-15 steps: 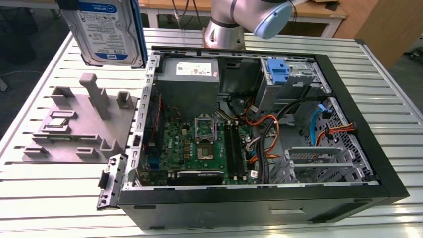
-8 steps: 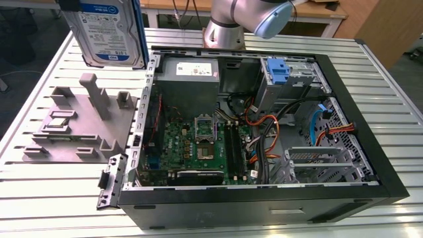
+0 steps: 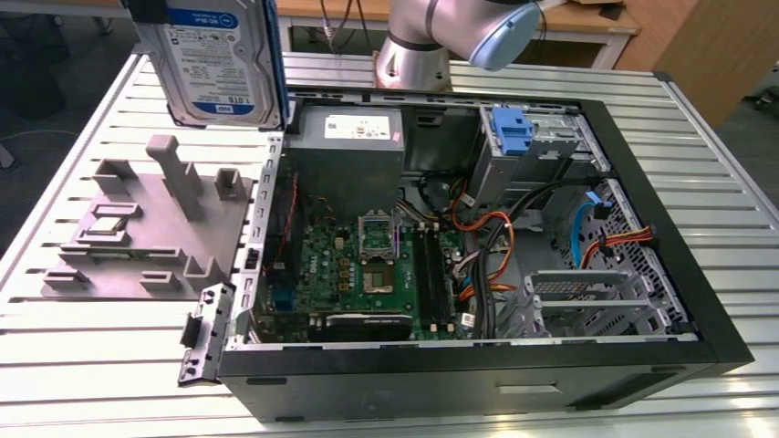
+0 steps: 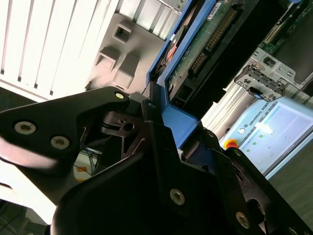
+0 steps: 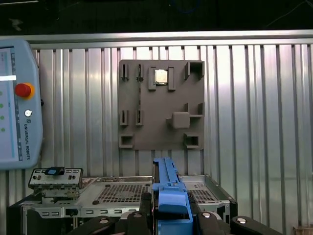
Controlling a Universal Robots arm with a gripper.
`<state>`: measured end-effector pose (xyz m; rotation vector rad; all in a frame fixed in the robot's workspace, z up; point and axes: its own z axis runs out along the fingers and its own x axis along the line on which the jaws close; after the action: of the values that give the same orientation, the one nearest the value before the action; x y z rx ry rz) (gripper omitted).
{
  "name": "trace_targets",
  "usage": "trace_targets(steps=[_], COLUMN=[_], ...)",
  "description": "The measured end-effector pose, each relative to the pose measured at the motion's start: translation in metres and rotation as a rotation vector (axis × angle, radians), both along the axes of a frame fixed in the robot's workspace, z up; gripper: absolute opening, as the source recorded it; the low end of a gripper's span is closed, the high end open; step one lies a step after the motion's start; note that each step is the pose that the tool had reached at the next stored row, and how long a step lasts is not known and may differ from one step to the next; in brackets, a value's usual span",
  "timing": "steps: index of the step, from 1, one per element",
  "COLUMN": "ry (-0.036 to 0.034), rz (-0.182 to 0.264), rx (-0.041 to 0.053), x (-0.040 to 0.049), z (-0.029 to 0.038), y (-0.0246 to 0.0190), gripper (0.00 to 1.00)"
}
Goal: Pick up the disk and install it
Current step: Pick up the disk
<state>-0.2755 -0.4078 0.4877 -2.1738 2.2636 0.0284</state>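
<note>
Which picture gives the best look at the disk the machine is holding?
The exterior view: the disk shows most of its labelled face. The second wrist view shows its circuit-board underside at a slant; the first wrist view, just its blue frame edge-on.

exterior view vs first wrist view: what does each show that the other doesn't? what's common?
Exterior view: the disk's labelled face, and the motherboard inside the open computer case. First wrist view: the disk edge-on, clamped in the gripper, and a teach pendant. Both: the disk, the grey fixture plate, the slatted table.
</note>
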Motion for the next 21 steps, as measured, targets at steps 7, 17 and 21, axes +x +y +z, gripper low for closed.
trace_targets(steps=[7,17,21], ry=[-0.0001,0.0,0.0], rz=[0.0,0.0,0.0], rx=[-0.0049,-0.0121,-0.0149], x=[0.004,0.0098,0.0121], z=[0.0,0.0,0.0], y=[0.0,0.0,0.0], gripper=[0.37,0.37,0.37])
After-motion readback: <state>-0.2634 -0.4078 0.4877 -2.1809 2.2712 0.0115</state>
